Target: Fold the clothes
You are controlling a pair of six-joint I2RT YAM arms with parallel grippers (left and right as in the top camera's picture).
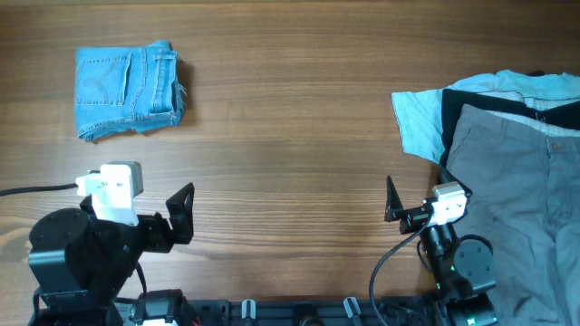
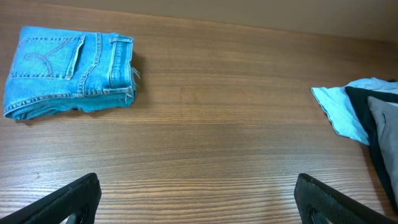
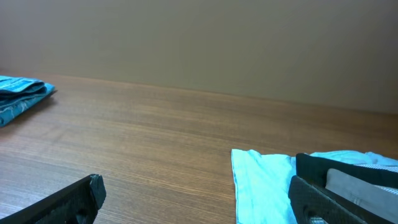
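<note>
Overhead: jeans (image 1: pixel 127 91) lay folded near far-left corner; left gripper (image 1: pixel 184 215) and right gripper (image 1: pixel 392 201) gaped empty, best parked clear of them.

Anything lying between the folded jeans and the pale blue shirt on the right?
Nothing: only bare wooden table separates the folded jeans from the pale blue shirt. The overhead view shows it; the left wrist view agrees.

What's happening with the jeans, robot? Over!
Left gripper open, right gripper open, both empty. Jeans folded, far left. Grey trousers, pale blue shirt piled right, clear of them.
</note>
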